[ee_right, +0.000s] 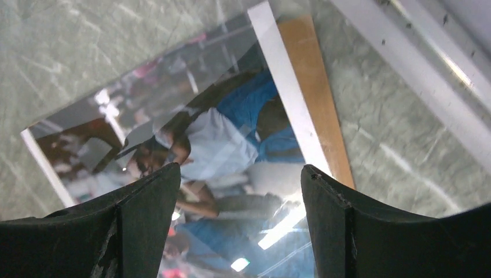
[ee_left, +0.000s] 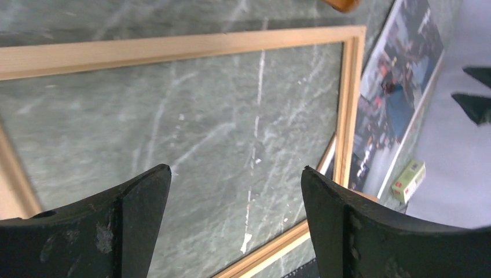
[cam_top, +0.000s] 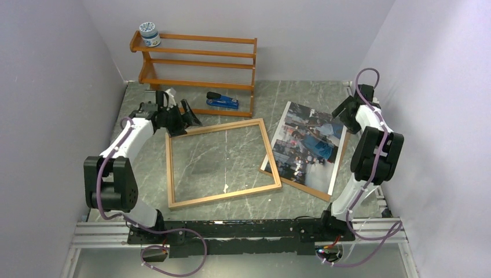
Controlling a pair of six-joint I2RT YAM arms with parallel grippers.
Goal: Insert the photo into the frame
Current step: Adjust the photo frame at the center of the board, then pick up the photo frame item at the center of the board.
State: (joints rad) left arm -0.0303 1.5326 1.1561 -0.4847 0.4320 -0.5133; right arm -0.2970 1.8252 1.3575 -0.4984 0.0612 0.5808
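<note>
Pale wood marks the nearest part of the task: the frame (cam_top: 226, 194) lies flat in the middle of the table, its pane showing the green stone beneath, and its near right corner appears to overlap the near left corner of the photo (cam_top: 307, 145). The photo rests face up just right of the frame, on top of a brown backing board (cam_top: 301, 188) that peeks out along its near and right sides. Its long axis runs from near to far, leaning a little right as it goes back. Farther on, the right gripper (cam_top: 343, 113) hangs over the photo's far right corner with its jaws spread and nothing between them. Its wrist view looks straight down on the print (ee_right: 220, 133), with the white border and a strip of board (ee_right: 315, 98) off to one side. The left gripper (cam_top: 186, 119), likewise spread and empty, sits above the frame's far left corner, well apart from the photo. The right arm is therefore clearly the nearer one, and the photo lies directly below and stretches toward the base from its claw, so lifting that far edge seems the likely opening.
</note>
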